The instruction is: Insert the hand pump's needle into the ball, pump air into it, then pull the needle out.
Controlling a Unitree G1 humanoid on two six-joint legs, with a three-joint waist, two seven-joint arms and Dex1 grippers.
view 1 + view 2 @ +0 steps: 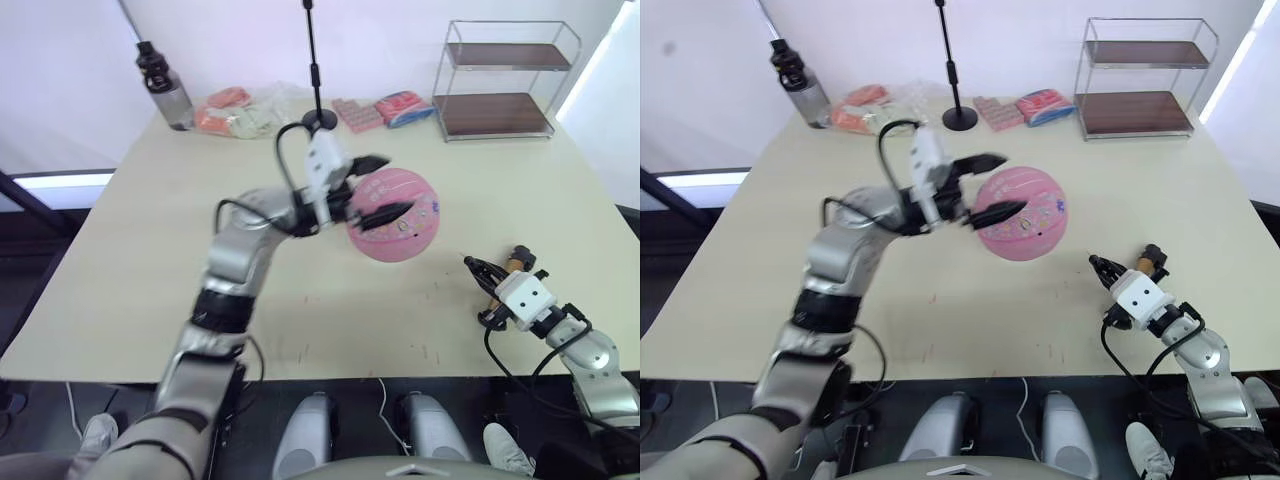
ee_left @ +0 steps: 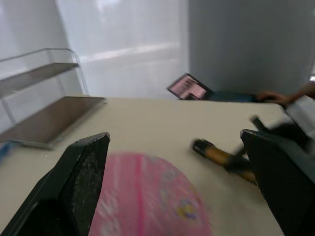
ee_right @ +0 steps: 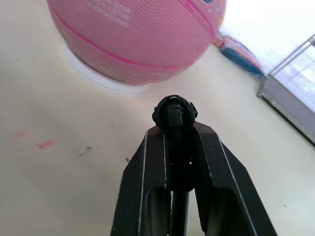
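The ball [image 1: 394, 216] sits at table [image 1: 130, 240] centre. The left gripper [image 1: 372, 188], jaws spread, is in the air above its 9 o'clock side. The right gripper [image 3: 173, 120], at the ball's 4 o'clock, pinches the pump [image 2: 219, 155] hose.

No text, label, brand or number is legible; the pale lettering on the ball [image 3: 138, 34] cannot be read.

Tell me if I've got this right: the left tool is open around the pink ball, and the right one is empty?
Not quite. The left tool is indeed open, but not around the ball, and the right tool is not empty: the right wrist view shows it shut on the hand pump's hose end.
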